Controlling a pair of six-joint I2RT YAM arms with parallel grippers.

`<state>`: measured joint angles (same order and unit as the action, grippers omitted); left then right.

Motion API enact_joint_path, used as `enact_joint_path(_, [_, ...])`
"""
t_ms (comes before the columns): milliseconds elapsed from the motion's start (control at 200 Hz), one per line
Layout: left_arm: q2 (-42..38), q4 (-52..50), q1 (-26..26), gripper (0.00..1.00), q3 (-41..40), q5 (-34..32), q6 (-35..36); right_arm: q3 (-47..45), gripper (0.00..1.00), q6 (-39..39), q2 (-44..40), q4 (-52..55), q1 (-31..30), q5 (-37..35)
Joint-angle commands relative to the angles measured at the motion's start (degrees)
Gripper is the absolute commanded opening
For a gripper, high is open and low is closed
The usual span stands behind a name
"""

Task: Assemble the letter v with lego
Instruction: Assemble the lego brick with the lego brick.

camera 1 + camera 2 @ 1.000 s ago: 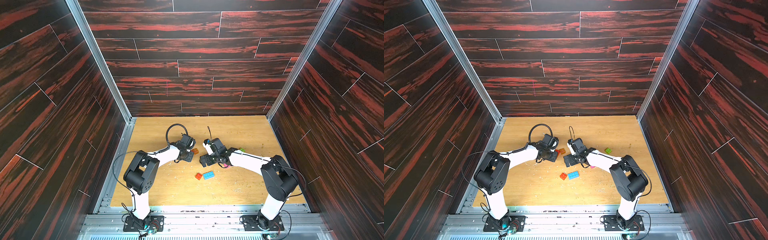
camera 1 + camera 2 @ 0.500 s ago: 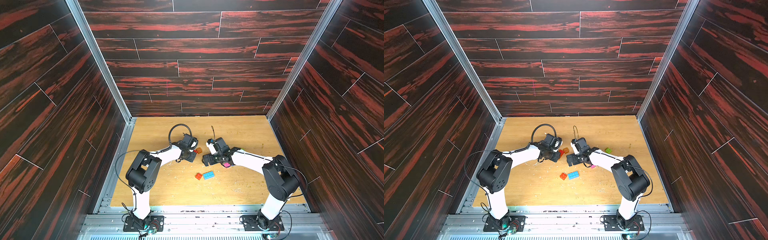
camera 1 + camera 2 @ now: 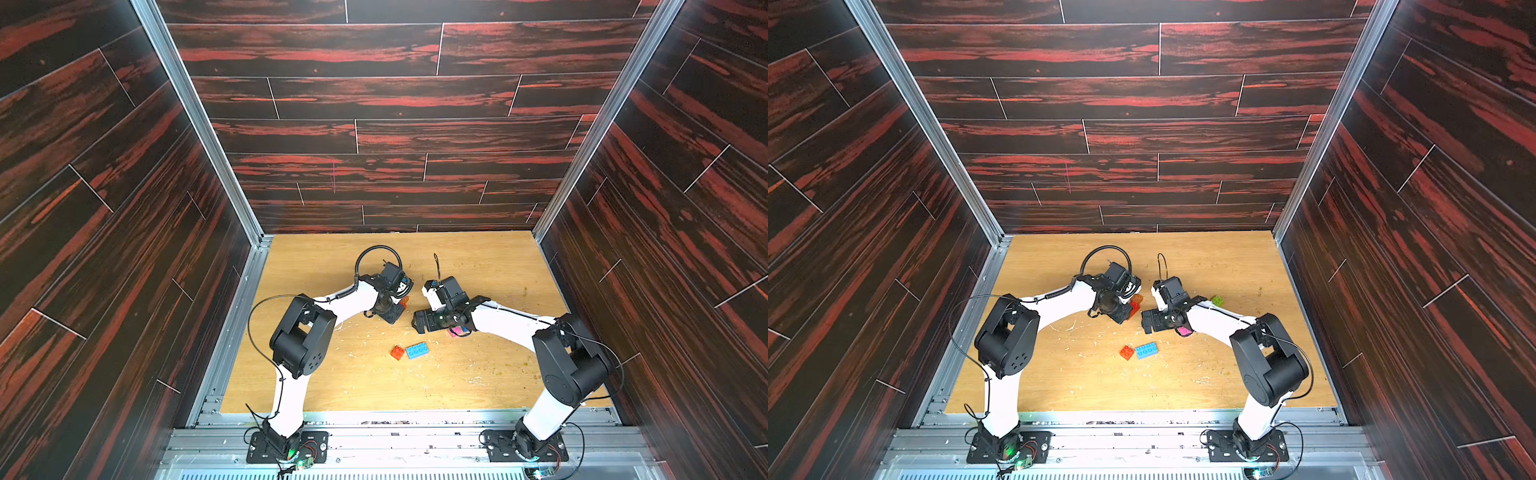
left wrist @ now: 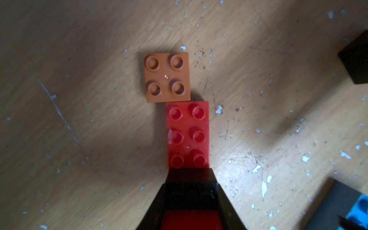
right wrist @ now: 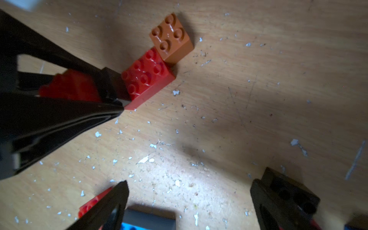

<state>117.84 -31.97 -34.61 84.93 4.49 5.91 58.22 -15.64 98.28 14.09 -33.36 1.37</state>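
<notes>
1. Red glossy plastic: long studded brick flat on scuffed wooden table, left gripper clenched on its end.
2. Orange-brown four-stud square brick touches it at 12 o'clock in a top view.
3. Empty, the right gripper stands spread.

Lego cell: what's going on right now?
The left gripper is shut on the long red brick, which rests on the table with its end against the orange-brown square brick. The right gripper is open beside them, holding nothing. A small red brick and a light blue brick sit nearer the bases.
</notes>
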Motion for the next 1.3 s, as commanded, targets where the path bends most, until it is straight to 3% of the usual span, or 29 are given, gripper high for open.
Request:
enact_joint_path(0, [5.6, -14.3, -0.9, 0.29, -3.2, -1.7, 2.5, -1.2, 0.98, -0.5, -1.4, 0.0, 0.3, 1.4])
enact_joint_path(406, [7.2, -12.1, -1.6, 0.29, -4.8, -6.6, -5.5, -1.6, 0.98, -0.6, -1.3, -0.5, 0.8, 2.7])
enact_joint_path(822, [7.4, -8.0, -1.7, 0.29, -6.8, 0.0, -10.2, -2.2, 0.99, -0.6, -1.6, -0.9, 1.2, 3.2])
enact_joint_path(1298, [7.4, -18.3, -1.6, 0.3, 1.0, 3.1, 4.8, -2.6, 0.98, -0.9, -2.0, -0.8, 1.5, 3.4])
